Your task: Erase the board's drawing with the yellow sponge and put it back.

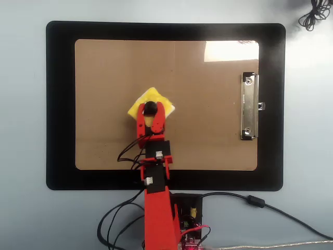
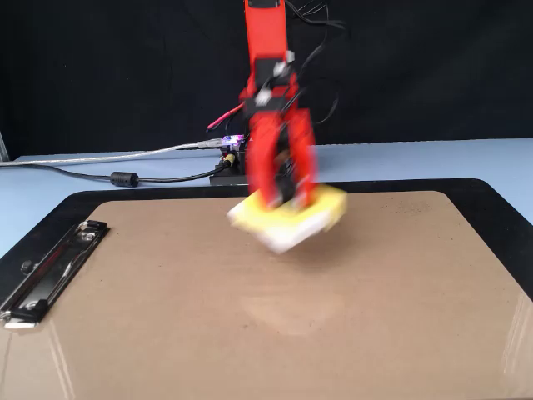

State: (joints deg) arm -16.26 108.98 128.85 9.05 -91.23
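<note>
Yellow sponge (image 1: 151,100) sits pinched in your claw (image 1: 150,109), both red tips closed around the round black knob (image 1: 150,108) at its centre. From overhead it lies left of the middle of the board (image 1: 104,78), well away from the silver clip (image 1: 249,107) on the right edge. The fixed view shows the sponge (image 2: 287,218) smeared with motion blur, so the arm is travelling fast; whether the sponge touches the board or rides just above it, you cannot tell.

No drawing shows on the brown surface in either view. Either it is hidden under the sponge and claw, or it is wiped off already. Judge the erasing as late or done.

Handling: the sponge looks light and soft, with a paler layer underneath. It will squash and drag on the hardboard, and it tilts easily if you push sideways too hard. The knob is the only sensible hold: small, stiff, round, so it may swivel between the tips. Keep your squeeze firm.

Black mat (image 1: 60,104) under the board, pale blue tabletop (image 1: 23,130) beyond it. Cables (image 1: 119,229) trail by the arm's base.
</note>
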